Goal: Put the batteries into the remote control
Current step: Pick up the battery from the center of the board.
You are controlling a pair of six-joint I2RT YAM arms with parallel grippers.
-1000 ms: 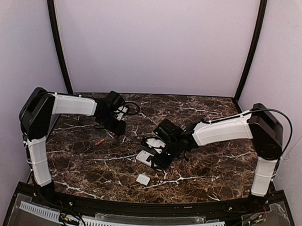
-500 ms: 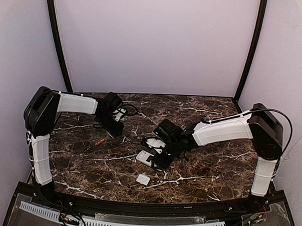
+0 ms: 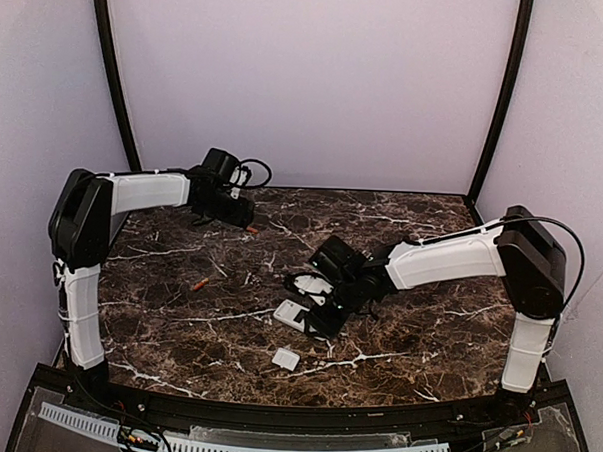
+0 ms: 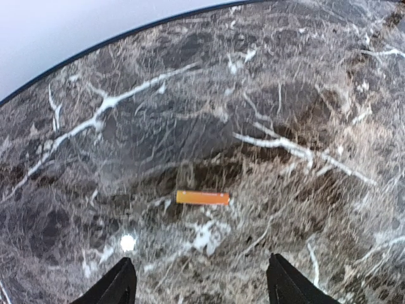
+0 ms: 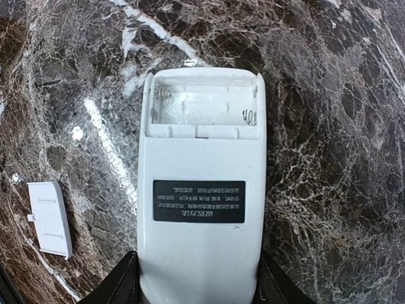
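While the right gripper [image 5: 197, 286] clamped the remote control [image 5: 199, 190] by its sides—back up, battery recess [image 5: 202, 104] bare—the white cover [image 5: 49, 217] lay just beside it. Well beyond the remote, the left gripper [image 4: 202, 288] stood wide open, holding nothing, a battery [image 4: 202, 197] ahead of its fingertips [image 4: 120, 284]; a second battery [image 3: 199, 283] lay apart on the remote's left-arm side. Its label print was unreadable.

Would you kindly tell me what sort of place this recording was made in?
Probably an enclosed robot test cell: plain lilac walls and black corner posts box in a marble-patterned table, with the left arm and right arm bolted at its near edge.
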